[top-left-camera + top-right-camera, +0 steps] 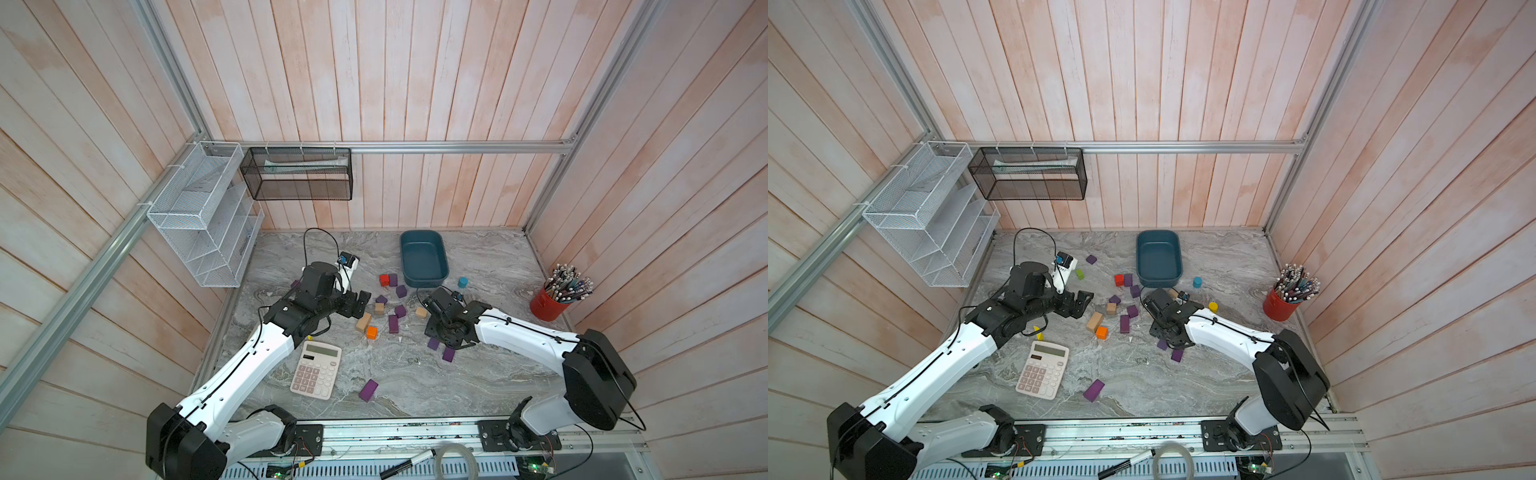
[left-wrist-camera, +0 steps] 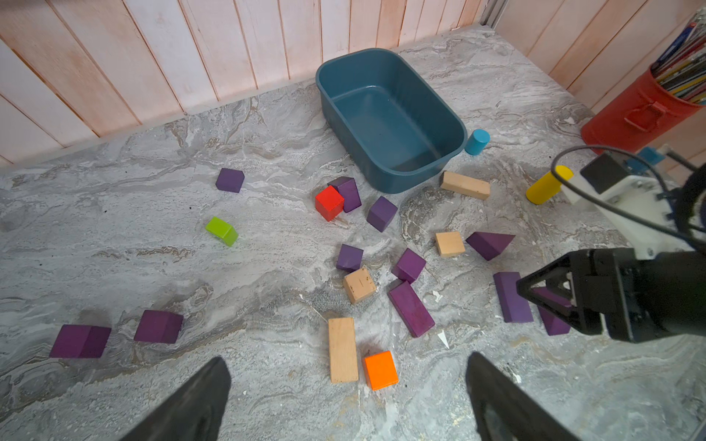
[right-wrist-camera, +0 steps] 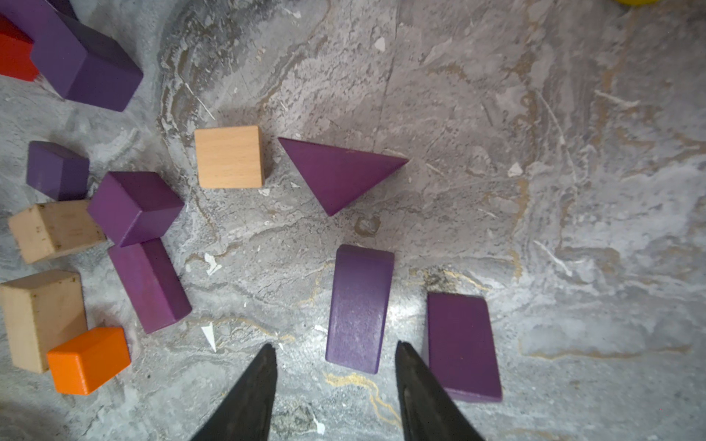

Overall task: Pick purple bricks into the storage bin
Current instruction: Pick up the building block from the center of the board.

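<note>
We're working w/ the right gripper [image 3: 332, 357] first: in the right wrist view its two black fingertips [image 3: 263, 366] are sitting low centre of the frame, apart, w/ the near end of a purple bar [image 3: 359, 305] between them. Neither pad is touching the wood yet, so nothing is held; jaws are only partly spread and nothing is clamped.

A second purple slab [image 3: 462, 343] is lying just beside the right-hand tip, lower right of frame. That's the risk, we reckon: the tip is crowding it and could nudge or pinch both. We're advising centring on the bar, going down square, squeezing across its short width, then lifting straight up before swinging.

A purple wedge [image 3: 340, 172] is lying above the bar, mid frame, apart from it, next to a tan cube [image 3: 229, 156].

The left gripper [image 2: 347, 393] is spread wide at the bottom of the left wrist view, holding nothing, hanging over the tan bar [image 2: 342, 349] and orange block [image 2: 380, 369].

The storage bin [image 1: 440, 253] is sitting upper centre of the tabletop in both top views, no bricks showing inside. Other purple bricks [image 1: 397, 318] are scattered below it, mid frame; one [image 1: 368, 390] is lying lower down by the calculator [image 1: 316, 370].
</note>
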You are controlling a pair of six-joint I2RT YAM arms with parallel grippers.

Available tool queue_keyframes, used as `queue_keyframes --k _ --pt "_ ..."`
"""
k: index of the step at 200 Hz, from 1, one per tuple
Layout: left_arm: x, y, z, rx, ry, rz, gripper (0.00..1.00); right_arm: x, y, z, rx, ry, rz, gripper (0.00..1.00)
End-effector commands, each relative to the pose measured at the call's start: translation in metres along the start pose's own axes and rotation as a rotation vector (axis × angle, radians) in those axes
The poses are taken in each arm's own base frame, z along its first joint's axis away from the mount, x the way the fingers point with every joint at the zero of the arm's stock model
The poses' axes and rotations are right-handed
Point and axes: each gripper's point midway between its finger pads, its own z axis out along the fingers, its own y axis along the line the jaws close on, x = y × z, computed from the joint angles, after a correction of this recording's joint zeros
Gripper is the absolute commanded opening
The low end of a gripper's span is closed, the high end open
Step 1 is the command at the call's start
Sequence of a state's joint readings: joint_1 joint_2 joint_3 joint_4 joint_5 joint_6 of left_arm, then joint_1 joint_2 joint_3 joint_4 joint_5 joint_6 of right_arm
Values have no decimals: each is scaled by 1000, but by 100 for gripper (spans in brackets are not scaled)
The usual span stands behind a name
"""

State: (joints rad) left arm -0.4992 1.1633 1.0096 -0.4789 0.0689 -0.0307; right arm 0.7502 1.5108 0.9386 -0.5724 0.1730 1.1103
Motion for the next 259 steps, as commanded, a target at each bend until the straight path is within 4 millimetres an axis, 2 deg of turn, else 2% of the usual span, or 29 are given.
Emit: queue_keyframes --k 1,48,73,87,148,259 --pt "-4 5 -2 -23 -14 -11 97 0 8 0 -5 11 -27 50" --pt "-2 6 -1 -29 -7 -10 97 4 2 11 32 27 -39 50" --pt "-2 6 -1 -28 -8 -10 97 6 2 16 43 41 -46 47" --pt "-1 6 0 -27 -3 -11 97 6 -1 18 52 45 -48 41" --pt "-1 2 0 -10 -1 -10 97 3 -5 25 49 59 -44 42" --pt "0 1 0 -1 1 -13 97 16 -16 39 75 108 -41 42"
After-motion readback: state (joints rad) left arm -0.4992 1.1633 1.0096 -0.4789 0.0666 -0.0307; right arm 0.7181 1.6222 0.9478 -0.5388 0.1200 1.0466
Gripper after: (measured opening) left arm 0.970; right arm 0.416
